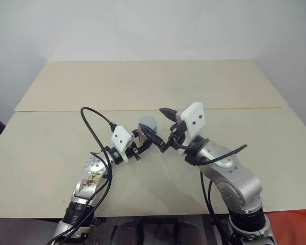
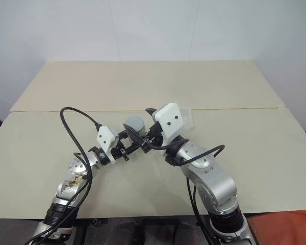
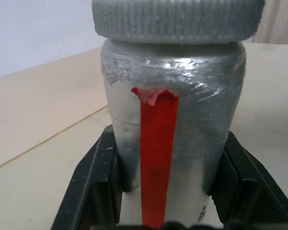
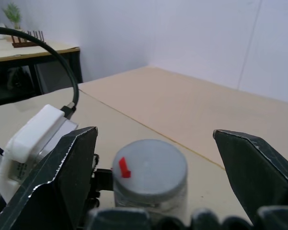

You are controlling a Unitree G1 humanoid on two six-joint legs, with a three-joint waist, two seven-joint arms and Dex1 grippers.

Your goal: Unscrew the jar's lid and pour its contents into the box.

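The left end effector (image 3: 173,191) grips the jar (image 3: 173,120) upright above the counter (image 1: 153,87), lid (image 4: 151,167) on. The right end effector (image 4: 153,158) hovers with fingers wide either side of the lid. Unscrewing looks about to begin: next, it should close on the lid and twist.

Two beige tables (image 1: 66,153) stand edge to edge.
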